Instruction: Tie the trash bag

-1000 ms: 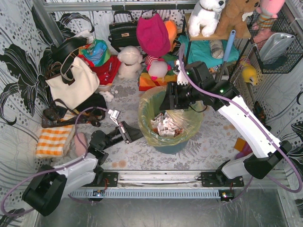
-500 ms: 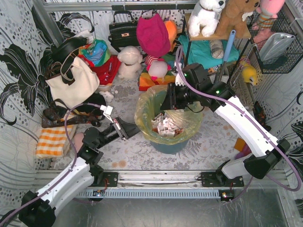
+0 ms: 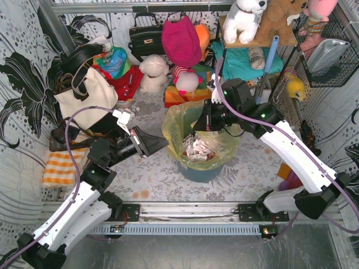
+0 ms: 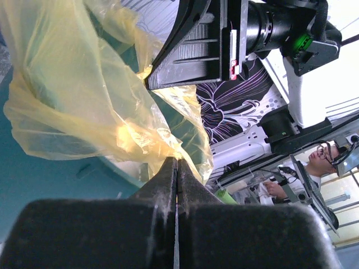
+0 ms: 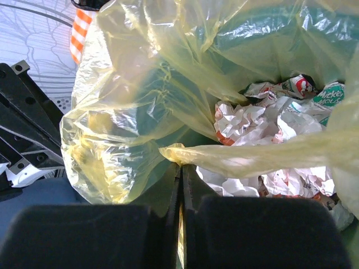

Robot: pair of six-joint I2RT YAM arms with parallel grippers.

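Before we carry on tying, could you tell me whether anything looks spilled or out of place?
Nothing stands out: the crumpled paper lies inside the trash bag, none beside the bin; the left gripper and right gripper each pinch its rim.

1. The bin stands on the table, near its middle, ahead of the two arm bases.
2. The trash bag sits in the bin, its rim spilling out over the bin's edge, and crumpled paper lies inside the bag.
3. The left gripper is at the bag's left rim, touching the film. The right gripper is above the middle of the opening, touching a fold.
4. A folded cloth lies at the table's left edge, a tote bag behind it, and a handbag farther back.
5. A shelf stands behind and to the right of the bin, with a plush toy on it. A wire basket is to the shelf's right.
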